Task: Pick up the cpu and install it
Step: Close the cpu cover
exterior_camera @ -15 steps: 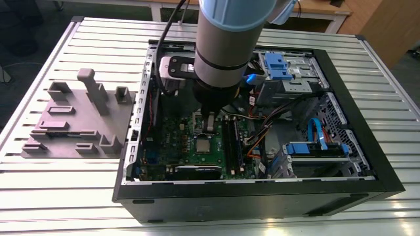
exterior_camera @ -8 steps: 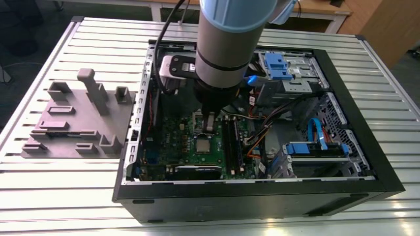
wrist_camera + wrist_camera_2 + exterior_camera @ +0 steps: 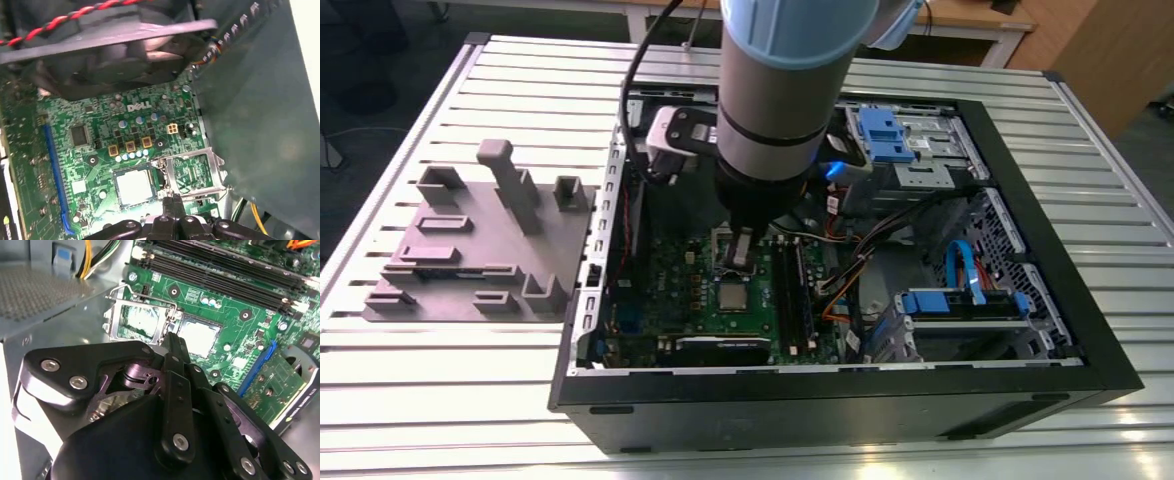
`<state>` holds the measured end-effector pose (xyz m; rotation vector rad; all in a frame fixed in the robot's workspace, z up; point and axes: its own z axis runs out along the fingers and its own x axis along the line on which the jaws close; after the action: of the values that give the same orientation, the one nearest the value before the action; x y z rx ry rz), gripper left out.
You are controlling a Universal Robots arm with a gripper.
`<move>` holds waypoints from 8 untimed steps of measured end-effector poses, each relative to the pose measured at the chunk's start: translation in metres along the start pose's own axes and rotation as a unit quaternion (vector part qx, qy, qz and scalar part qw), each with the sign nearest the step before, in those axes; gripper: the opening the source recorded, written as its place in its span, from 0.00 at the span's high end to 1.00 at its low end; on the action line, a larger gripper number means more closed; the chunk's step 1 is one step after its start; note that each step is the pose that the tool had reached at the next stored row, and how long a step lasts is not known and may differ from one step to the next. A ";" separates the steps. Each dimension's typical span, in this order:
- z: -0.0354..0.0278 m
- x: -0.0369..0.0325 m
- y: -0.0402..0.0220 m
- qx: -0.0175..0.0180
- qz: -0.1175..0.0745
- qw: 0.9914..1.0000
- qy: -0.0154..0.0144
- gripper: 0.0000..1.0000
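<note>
One arm hangs over the open computer case (image 3: 854, 390) in the exterior view, and we see its pincer (image 3: 738, 262) reaching down inside, just above the green motherboard (image 3: 674, 300). Directly below the fingertips lies the cpu (image 3: 734, 296), a pale silver square resting flat on the board. At the exterior view's left, on the slatted counter (image 3: 454, 400), stands a grey-mauve block with upright posts (image 3: 480, 250), well apart from the pincer. In the second wrist view, we find the pincer (image 3: 172, 340) with its fingers drawn together and nothing between them; the cpu (image 3: 199, 336) sits in its socket just beyond the tips, and the hinged metal bracket (image 3: 140, 321) stands open beside it. In the first wrist view, the closed, empty pincer (image 3: 171, 201) hovers at the edge of the cpu (image 3: 133, 186), with the open bracket (image 3: 192, 172) alongside and a fan (image 3: 115, 45) farther off.
</note>
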<state>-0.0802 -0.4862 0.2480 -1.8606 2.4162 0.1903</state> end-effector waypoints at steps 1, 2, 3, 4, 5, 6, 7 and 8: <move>0.0005 0.0001 0.0000 0.001 0.009 1.000 0.000 0.89; 0.0010 0.0001 -0.0001 0.003 0.018 1.000 -0.001 0.89; 0.0016 0.0002 -0.0001 0.004 0.026 1.000 -0.001 0.89; 0.0022 0.0002 -0.0003 0.005 0.032 0.999 -0.001 0.89; 0.0031 0.0001 -0.0013 0.005 0.034 0.999 -0.001 0.89; 0.0043 -0.0003 -0.0030 0.005 0.035 0.999 -0.001 0.89; 0.0054 -0.0008 -0.0050 0.004 0.035 0.999 -0.001 0.89; 0.0064 -0.0013 -0.0072 0.003 0.035 0.999 -0.002 0.89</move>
<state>-0.0730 -0.4858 0.2415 -1.7726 2.4776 0.1906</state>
